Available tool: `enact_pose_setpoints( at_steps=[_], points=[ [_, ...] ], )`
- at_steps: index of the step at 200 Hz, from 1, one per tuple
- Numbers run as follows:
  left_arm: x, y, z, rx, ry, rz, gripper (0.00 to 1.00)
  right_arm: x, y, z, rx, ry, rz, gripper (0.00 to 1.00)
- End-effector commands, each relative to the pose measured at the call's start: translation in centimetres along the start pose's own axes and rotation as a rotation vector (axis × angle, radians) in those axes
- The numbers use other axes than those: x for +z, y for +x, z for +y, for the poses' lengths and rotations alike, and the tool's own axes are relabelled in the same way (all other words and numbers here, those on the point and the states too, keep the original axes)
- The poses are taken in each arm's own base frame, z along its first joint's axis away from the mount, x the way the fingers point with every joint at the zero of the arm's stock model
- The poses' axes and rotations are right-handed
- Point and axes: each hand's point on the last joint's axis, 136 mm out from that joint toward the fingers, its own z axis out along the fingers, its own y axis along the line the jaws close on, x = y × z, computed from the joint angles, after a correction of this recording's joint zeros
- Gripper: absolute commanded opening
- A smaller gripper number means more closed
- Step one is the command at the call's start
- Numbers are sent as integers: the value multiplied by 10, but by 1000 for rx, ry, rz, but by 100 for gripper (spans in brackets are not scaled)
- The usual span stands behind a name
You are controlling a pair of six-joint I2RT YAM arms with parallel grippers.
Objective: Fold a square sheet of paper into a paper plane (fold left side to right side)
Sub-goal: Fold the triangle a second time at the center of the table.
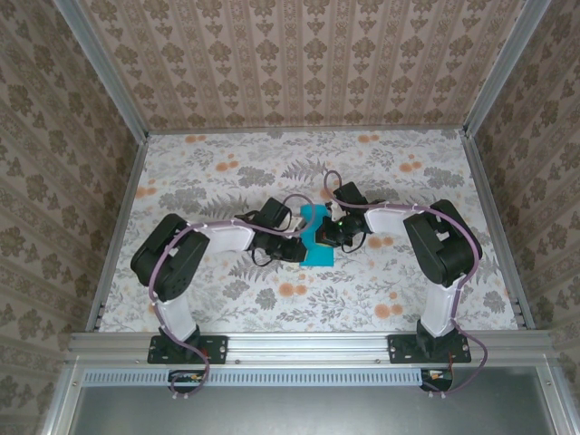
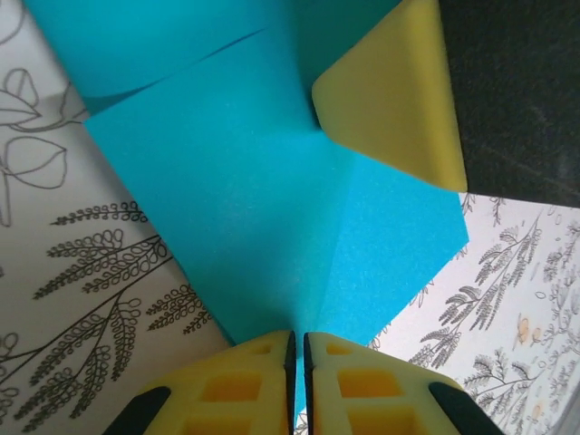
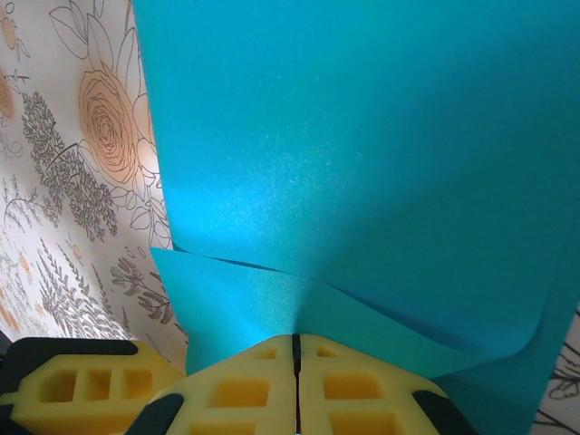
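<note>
A turquoise paper sheet (image 1: 318, 256) is under the slightly open left gripper (image 2: 298, 337) at 9 o'clock and pinched by the closed right gripper (image 3: 295, 337) at 3 o'clock. It is judged light, floppy and easily torn; edges are best gripped.

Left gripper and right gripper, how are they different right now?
The left gripper leaves a thin slit between its fingers, with blue showing in it; the right gripper has its fingers pressed flush. The left gripper is over a creased part of the sheet of paper; the right gripper bites loose, curling layers. Both have yellow fingers and are over that same sheet.
</note>
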Motion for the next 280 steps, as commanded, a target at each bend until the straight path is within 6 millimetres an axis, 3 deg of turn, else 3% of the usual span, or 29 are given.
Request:
enact_pose_setpoints(
  at_steps=[1,27,61,95,148,217,280],
  points=[
    [4,6,10,1,-82,27,13,-2,8,-12,-1,46,7,8],
    [2,13,16,-2,-132,41,14,-18,5,0,-35,18,-33,7],
    [2,17,17,4,-164,56,14,-30,21,11,-78,-11,-33,5],
    [3,17,16,14,-178,65,14,-22,34,21,-107,-44,-1,5],
    [6,18,17,16,-192,80,13,-9,29,29,-120,-47,26,5],
    [7,18,17,22,-197,84,13,5,28,26,-114,-25,56,5],
    [7,20,18,20,-202,91,13,10,36,1,-114,80,101,5]
  ],
)
